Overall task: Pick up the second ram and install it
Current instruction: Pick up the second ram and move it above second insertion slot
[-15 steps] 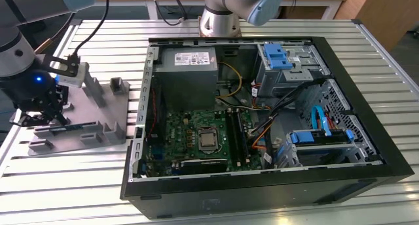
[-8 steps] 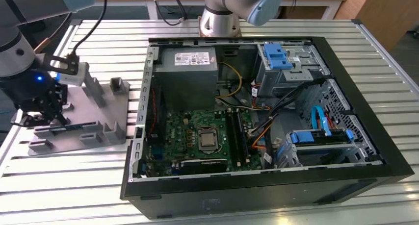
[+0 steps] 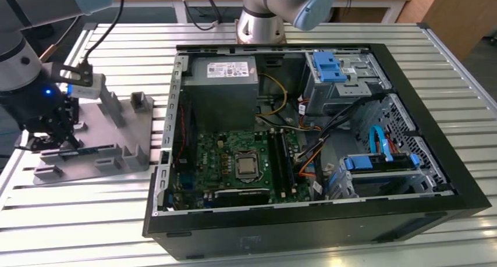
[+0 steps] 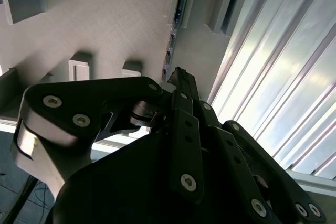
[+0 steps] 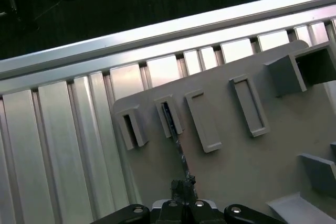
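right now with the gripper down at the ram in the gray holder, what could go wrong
1. The second ram stands on edge in a narrow slot of the gray holder, with the gripper near its middle. A skewed lift might bind it against the slot walls.
2. Loose cables lie close beside the motherboard slots in the open case. They could snag the stick.

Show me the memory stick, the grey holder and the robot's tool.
memory stick (image 5: pixel 176 142): first wrist view, on its thin upper edge.
grey holder (image 3: pixel 116 138): exterior view, on its bare flat base.
tool (image 5: pixel 181 184): first wrist view, at its tip.
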`<state>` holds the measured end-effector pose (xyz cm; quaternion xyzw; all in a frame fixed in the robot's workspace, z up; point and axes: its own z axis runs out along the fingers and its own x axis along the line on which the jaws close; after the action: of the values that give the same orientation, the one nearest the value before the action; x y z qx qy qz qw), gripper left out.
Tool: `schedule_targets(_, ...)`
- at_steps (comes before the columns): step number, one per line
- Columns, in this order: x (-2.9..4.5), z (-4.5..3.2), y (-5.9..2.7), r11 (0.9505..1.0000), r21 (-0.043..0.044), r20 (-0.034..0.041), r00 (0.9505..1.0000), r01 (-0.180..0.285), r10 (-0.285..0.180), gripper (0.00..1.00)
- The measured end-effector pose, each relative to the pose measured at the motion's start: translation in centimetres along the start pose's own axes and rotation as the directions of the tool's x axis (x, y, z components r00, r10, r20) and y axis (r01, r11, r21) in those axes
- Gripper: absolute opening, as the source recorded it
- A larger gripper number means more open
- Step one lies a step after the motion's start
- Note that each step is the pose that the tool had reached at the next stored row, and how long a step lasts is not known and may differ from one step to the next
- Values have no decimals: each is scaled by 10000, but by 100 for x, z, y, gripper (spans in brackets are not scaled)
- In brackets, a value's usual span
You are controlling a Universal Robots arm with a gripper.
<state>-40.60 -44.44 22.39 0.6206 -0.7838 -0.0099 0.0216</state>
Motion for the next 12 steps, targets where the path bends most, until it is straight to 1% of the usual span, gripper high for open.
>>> schedule_targets(6, 0, 0, 0, 9989, 9, -20, 9989, 464, -464, 10)
schedule_targets(12, 0, 0, 0, 9956, 18, -41, 9956, 940, -940, 10)
